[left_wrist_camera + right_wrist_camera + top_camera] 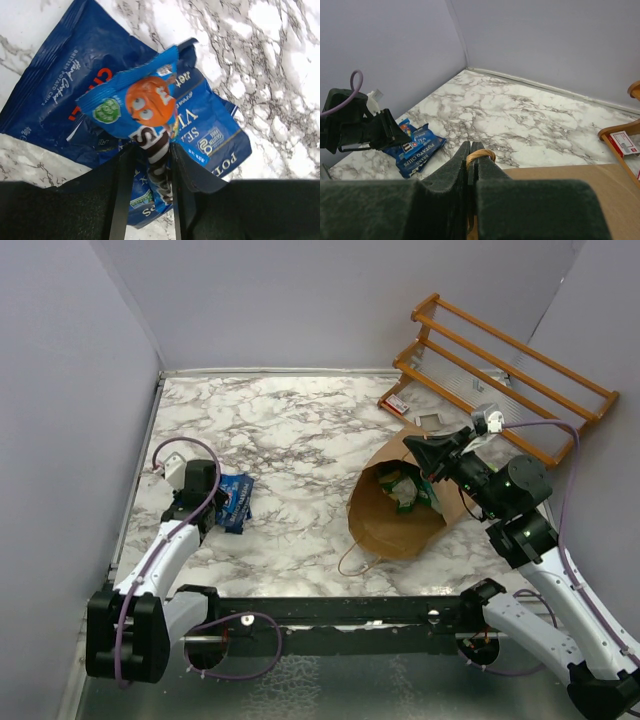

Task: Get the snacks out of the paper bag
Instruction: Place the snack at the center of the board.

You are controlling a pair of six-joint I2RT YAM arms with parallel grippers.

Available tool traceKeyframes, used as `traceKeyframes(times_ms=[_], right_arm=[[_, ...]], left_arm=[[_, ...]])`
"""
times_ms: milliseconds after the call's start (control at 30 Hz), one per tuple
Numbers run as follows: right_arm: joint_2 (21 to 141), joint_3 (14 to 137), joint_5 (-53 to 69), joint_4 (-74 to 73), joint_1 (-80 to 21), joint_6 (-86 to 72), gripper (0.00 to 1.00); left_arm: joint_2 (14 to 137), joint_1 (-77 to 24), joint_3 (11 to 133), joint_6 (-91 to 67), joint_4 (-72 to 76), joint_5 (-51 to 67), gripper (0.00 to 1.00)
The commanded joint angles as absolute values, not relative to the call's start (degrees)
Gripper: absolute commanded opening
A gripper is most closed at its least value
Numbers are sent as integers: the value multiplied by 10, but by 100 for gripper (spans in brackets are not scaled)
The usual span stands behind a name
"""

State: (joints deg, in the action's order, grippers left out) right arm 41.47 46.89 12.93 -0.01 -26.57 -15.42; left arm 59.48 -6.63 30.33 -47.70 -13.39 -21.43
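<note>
Two dark blue chip packets (pixel 60 90) lie on the marble at the left, with a small blue candy packet (pixel 145 102) on top of them. My left gripper (pixel 148 150) stands over this pile, its jaws a little apart round the tail of the candy packet, with a gap on one side. The brown paper bag (pixel 400 530) lies on its side at the right, mouth towards the left arm, with green snacks (pixel 405 490) inside. My right gripper (pixel 471 146) is shut on the bag's twisted-paper handle (pixel 482 154) at the bag's far edge.
A wooden slatted rack (pixel 500 370) leans in the back right corner, with a small red and white box (pixel 397 403) at its foot. The bag's other handle loop (pixel 352 562) trails on the marble near the front. Grey walls close in left, back and right.
</note>
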Motion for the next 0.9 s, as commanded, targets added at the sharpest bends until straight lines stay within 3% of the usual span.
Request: traceKeyframes(times_ms=[0,100,267,367,567,733,867], right_arm=[[407,469,129,7,-266,-160,2],[404,468,129,4,-266,-161,2],[402,462,126,5,-266,-159,2],[404,468,127,2,-266,-157,2],[408,468,132,10,-266,-159,2],[410,458,134,22,-266,-164,2],[414,460,138,22,-266,-166,2]], left_arm=[[588,-41,302,-516,-143,-198,44],[581,-37,310,-519,-150,-185,55],[570,-37,328,-516,-160,-153,85],[561,-37,350,-517,-179,-136,94],[533,-37,389,-465,-162,-55,96],[531,-47,363,-414,1,203,97],[540,-63,331,-456,114,292,97]])
